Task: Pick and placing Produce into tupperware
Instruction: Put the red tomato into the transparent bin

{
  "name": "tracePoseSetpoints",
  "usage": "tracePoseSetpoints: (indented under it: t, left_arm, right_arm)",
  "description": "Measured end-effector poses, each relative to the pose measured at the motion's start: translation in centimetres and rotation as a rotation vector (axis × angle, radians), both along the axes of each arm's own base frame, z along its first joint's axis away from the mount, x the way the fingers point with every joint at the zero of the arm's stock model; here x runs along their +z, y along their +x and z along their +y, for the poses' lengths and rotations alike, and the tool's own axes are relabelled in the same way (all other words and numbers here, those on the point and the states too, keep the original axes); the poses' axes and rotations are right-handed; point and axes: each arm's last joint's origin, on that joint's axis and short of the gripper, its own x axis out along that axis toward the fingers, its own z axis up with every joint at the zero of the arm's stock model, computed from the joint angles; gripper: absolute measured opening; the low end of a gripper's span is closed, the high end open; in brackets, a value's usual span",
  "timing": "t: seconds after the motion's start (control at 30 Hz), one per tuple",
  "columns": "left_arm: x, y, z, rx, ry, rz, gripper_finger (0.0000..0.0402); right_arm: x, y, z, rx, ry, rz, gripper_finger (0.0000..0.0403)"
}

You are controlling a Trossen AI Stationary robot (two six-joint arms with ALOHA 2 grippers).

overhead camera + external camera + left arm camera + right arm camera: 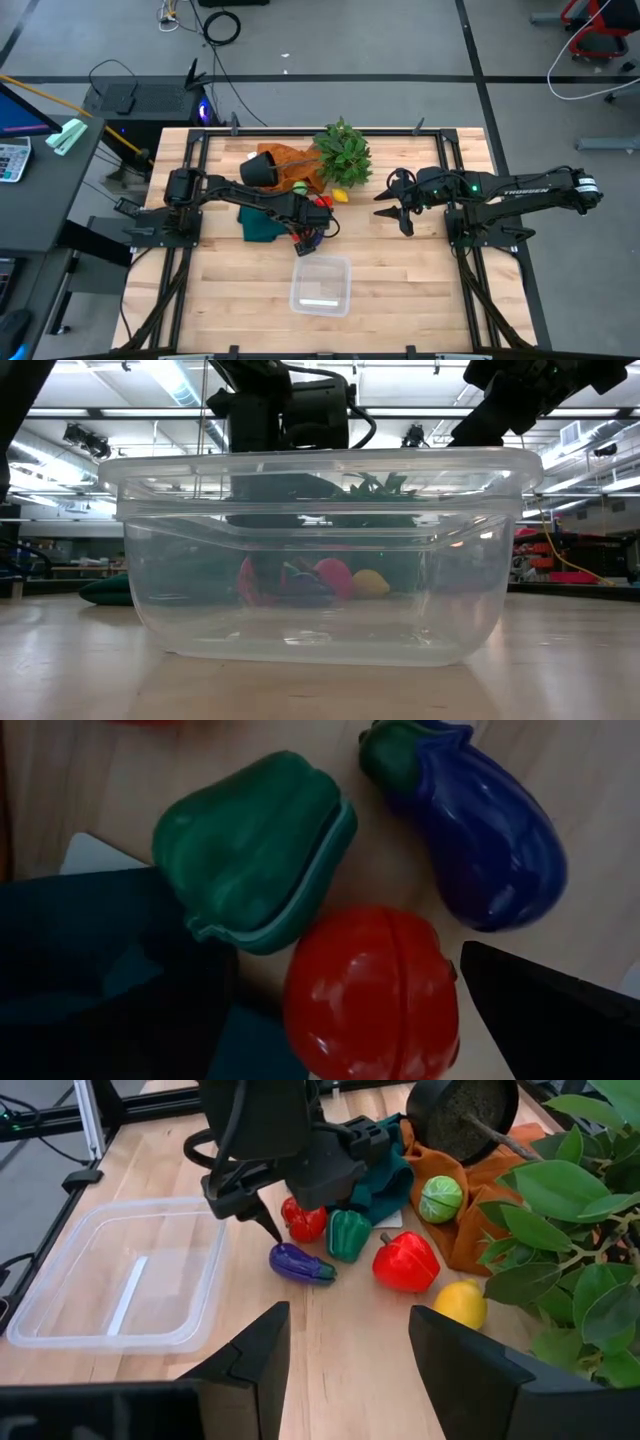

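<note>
The clear tub (110, 1275) sat empty on the tabletop (400, 290), nearest the front edge. Just beyond it, the left gripper (262, 1220) hung over a small red tomato (372, 992), fingers spread around it. The step looked like a grasp; closing and lifting should follow. Both wrist views showed the green pepper (258, 850) and purple eggplant (480, 830) crowding it. The right gripper (395, 207), fingers spread, waited farther right.

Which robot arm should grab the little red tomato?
Probably the left. Its gripper hangs right over the red tomato, jaws open. The right gripper waits farther off, past the leafy plant.
</note>
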Motion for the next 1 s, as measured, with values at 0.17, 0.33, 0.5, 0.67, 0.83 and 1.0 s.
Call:
tracePoseSetpoints:
  t: [0.17, 0.33, 0.5, 0.67, 0.83, 1.0]
  left_arm:
    - [0.0, -0.01, -0.07, -0.002, 0.0, 0.001, 0.038]
    - [0.0, -0.01, -0.09, -0.003, 0.0, 0.001, 0.035]
    - [0.0, -0.01, -0.07, -0.002, 0.0, 0.001, 0.0319]
    - [0.0, -0.01, -0.07, -0.002, 0.0, 0.001, 0.0293]
    - [0.0, -0.01, -0.07, -0.002, 0.0, 0.001, 0.0271]
    - [0.0, -0.01, -0.07, -0.002, 0.0, 0.001, 0.0247]
  right_arm:
    - [0.0, 0.0, 0.0, 0.0, 0.0, 0.0, 0.0167]
    - [0.0, 0.0, 0.0, 0.0, 0.0, 0.0, 0.0167]
    - [0.0, 0.0, 0.0, 0.0, 0.0, 0.0, 0.0167]
    - [0.0, 0.0, 0.0, 0.0, 0.001, 0.0, 0.0167]
    - [0.01, -0.01, 0.0, 0.0, 0.001, 0.0, 0.0167]
    - [-0.01, 0.0, 0.0, 0.0, 0.001, 0.0, 0.0167]
